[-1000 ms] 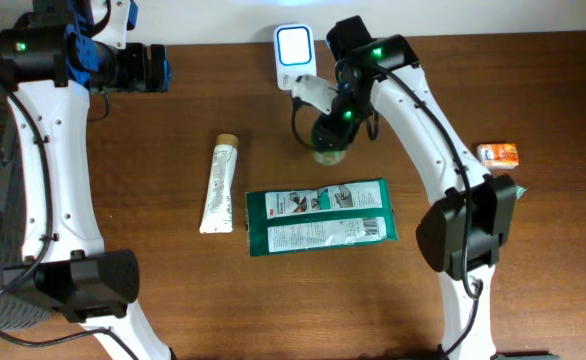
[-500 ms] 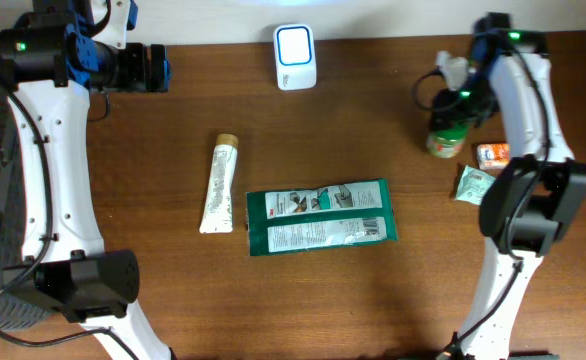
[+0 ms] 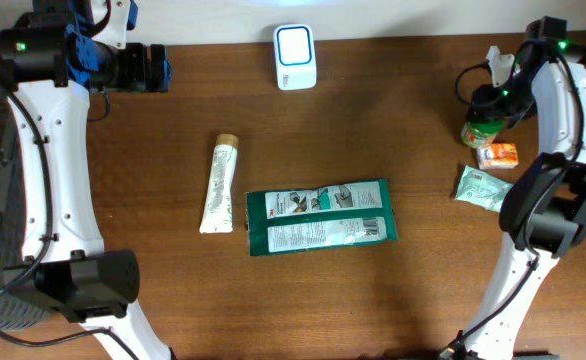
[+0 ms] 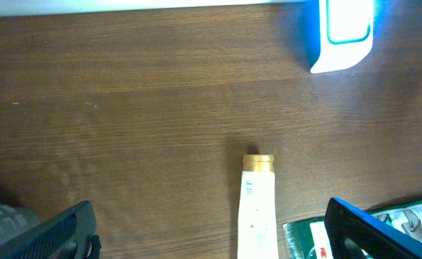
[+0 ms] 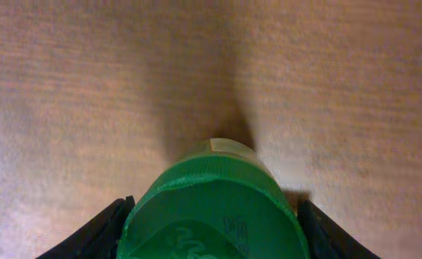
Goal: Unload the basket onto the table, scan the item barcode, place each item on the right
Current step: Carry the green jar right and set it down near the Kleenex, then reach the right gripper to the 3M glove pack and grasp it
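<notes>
My right gripper is shut on a green-capped jar at the far right of the table, just above an orange box. In the right wrist view the green cap fills the space between both fingers, over bare wood. The white barcode scanner stands at the back middle, its face lit blue, and shows in the left wrist view as scanner. My left gripper hangs open at the back left, well away from every item; its jaws stand wide apart over gripper.
A white tube with a tan cap lies left of centre, tube. A green flat package lies in the middle. A small orange box and a pale green sachet rest at the right.
My right arm has swung the green-capped jar from just below the scanner to the far right of the table. The left arm has not moved.
</notes>
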### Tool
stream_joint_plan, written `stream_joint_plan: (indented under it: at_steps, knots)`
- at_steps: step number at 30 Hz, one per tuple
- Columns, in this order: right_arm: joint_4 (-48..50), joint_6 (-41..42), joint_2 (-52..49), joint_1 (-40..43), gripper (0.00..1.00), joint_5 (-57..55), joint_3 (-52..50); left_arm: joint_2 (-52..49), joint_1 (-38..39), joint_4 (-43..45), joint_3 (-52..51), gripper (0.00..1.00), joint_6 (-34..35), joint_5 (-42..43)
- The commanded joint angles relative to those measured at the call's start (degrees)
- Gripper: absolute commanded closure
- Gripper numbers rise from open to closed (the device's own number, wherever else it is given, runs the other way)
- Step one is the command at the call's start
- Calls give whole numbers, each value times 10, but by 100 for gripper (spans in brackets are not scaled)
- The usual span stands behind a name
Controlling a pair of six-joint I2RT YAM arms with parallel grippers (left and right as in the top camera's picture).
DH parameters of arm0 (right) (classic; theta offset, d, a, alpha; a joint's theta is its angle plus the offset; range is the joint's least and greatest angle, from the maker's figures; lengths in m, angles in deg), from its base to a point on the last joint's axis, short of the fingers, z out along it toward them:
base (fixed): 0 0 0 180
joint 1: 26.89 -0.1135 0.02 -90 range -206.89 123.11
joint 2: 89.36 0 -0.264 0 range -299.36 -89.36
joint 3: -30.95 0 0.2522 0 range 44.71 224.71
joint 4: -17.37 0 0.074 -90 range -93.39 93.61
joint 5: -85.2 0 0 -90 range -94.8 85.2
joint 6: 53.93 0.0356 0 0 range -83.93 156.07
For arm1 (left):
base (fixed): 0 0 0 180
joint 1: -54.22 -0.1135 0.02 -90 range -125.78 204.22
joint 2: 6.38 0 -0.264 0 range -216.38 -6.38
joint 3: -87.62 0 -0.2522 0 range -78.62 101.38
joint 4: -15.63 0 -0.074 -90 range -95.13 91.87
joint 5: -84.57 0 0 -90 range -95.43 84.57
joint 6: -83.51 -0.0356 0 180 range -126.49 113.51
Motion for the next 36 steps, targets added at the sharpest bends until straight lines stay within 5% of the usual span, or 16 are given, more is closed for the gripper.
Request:
stream_joint_plan:
  at_steps: [1, 18, 23, 27, 31, 36]
  knots:
    - [20, 5, -7, -5, 45, 12, 1, 5, 0, 1, 2, 1, -10, 6]
    - [1, 5, -19, 0, 44, -2, 1, 5, 0, 1, 2, 1, -10, 6]
    - [-22, 2, -18, 1, 29, -3, 2, 5, 0, 1, 2, 1, -10, 6]
    - [-25, 3, 13, 1, 2, -3, 11, 5, 0, 1, 2, 1, -10, 6]
    - [-53, 5, 61, -1, 2, 12, 61, 5, 0, 1, 2, 1, -10, 6]
    - [-120, 116, 155, -12, 2, 59, 142, 5, 0, 1, 2, 1, -10, 6]
